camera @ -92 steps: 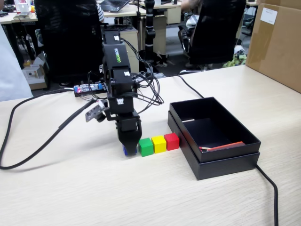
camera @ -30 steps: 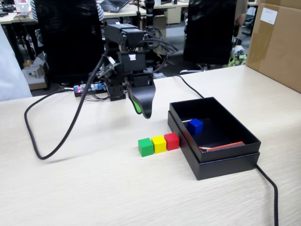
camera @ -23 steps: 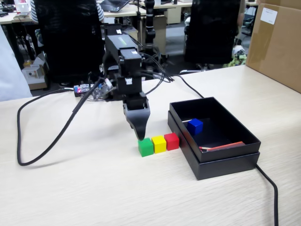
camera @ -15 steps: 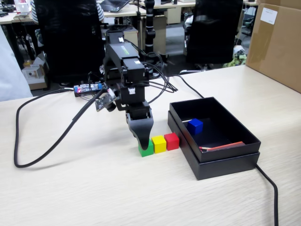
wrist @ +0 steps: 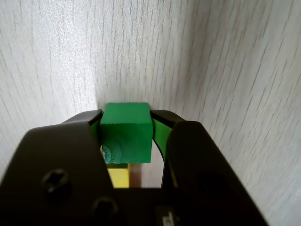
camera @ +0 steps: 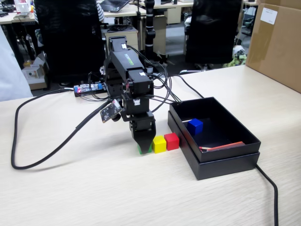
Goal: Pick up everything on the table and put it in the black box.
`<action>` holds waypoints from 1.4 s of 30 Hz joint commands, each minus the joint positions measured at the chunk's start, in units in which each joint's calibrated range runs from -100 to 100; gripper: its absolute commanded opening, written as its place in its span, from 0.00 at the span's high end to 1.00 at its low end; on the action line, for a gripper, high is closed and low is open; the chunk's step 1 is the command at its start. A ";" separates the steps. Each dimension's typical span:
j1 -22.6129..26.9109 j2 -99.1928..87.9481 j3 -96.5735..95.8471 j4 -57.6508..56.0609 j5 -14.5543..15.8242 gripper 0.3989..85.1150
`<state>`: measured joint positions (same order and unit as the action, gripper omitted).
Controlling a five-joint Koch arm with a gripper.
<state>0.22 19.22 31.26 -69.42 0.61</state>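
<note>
So the bench is pale beige with a fine wood grain, pretty matte. The black box is the landmark here: a shallow rectangular cardboard thing, matte black, sitting nested in its lid. Inside it there's the blue cube toward the back left corner, plus a thin red-orange stick lying along the near wall.

Just left of the box in the fixed view, the red cube and yellow cube sit in a row on the bench, touching each other. The green cube is next in line, further from the box, mostly hidden behind the tool in that view.

The wrist view shows it better: solid smooth block with crisp edges, wedged between the two black jaws with green pads, so the tool is clamped onto it. Cube looks down on the bench.

Arm's folded over, tool pointing straight down, cables trailing off away from the box.
</note>
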 commanded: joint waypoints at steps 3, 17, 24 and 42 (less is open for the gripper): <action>-0.54 -2.99 5.27 0.26 0.34 0.92; 8.69 -27.66 14.16 0.17 -0.24 0.92; 13.82 -16.07 24.67 0.26 0.24 0.92; 12.80 9.29 29.57 0.08 1.56 0.91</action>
<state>13.50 28.41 55.82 -69.57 2.32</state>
